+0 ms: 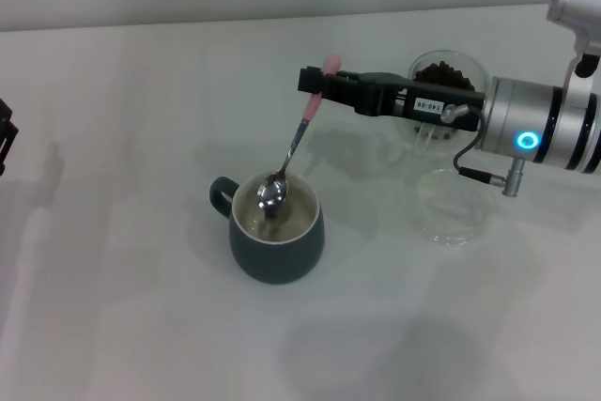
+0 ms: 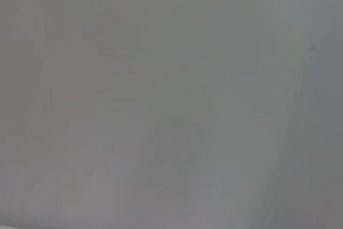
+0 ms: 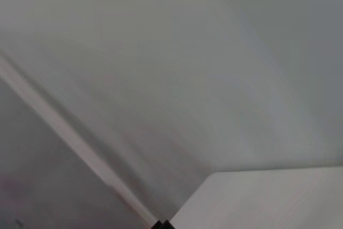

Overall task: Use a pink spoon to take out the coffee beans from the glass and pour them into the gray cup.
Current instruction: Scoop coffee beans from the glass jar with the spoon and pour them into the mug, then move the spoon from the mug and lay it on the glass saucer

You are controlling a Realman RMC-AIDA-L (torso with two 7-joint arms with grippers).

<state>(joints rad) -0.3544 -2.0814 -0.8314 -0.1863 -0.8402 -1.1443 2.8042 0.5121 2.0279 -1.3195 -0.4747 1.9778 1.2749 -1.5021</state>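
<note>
The pink spoon (image 1: 299, 143) hangs steeply, its pink handle end up and clamped in the right tool (image 1: 315, 84), its metal bowl down inside the mouth of the gray cup (image 1: 274, 232), which stands on the desk (image 1: 122, 138) with its loop handle toward the robot's left. The spoon's long axis runs from the tool down and slightly leftward into the cup, so the bowl lies below and a little to the left of the grip. Whether any coffee beans (image 1: 443, 73) have landed in the cup cannot be made out; a dark heap of them shows in the glass (image 1: 449, 91), behind the right arm and well apart from the cup. A shallow clear dish (image 1: 449, 206) sits nearer, just right of the cup. My judgement: this is the pouring step, and the next move turns on lifting the spoon along its own axis before setting it down. The left tool (image 1: 4, 138) is barely in view at the far left edge, idle.
</note>
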